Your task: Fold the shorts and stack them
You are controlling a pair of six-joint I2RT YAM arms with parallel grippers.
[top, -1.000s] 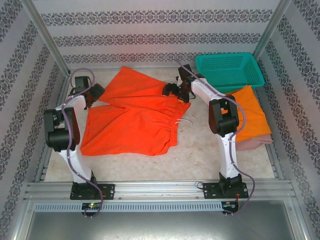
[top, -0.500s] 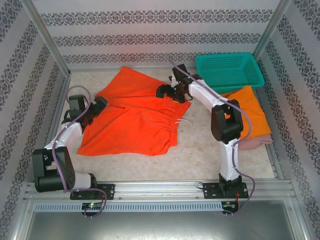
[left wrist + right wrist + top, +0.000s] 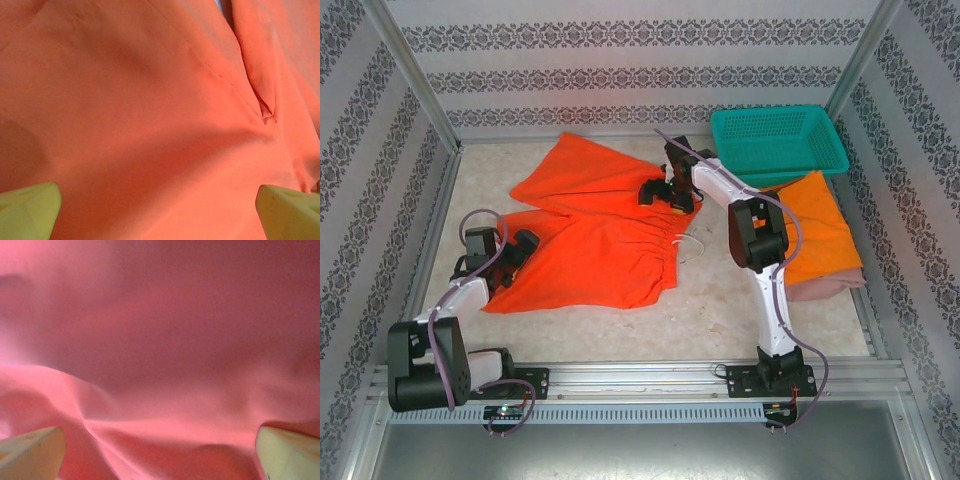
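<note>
Nearest the bases, the left gripper (image 3: 516,252) sits low at the left hem of the red shorts (image 3: 590,250). Its wrist view shows the left gripper (image 3: 160,215) released, fingertips (image 3: 27,210) wide apart, with creased red cloth close beyond them. No cloth can be seen pinched between them.

The red shorts lie spread flat across the middle of the table (image 3: 740,300). Their long axis runs left to right, with the gathered waist (image 3: 672,245) at the right end. One leg reaches left to the left gripper and the other angles away toward the far wall.

Farther back, the right gripper (image 3: 660,195) rests over the far end of the waist. In its wrist view the right gripper (image 3: 160,455) is likewise spread, with creased cloth right beneath and nothing grasped.

So each arm has its own end: hem to the left, waist to the right. The cloth between them probably needs folding along that axis once both close.

Right of the right arm, the orange shorts (image 3: 820,225) lie folded on top of the pink shorts (image 3: 832,284), well apart from the red pair. The basket (image 3: 790,170) stands just behind that stack at the far right.
</note>
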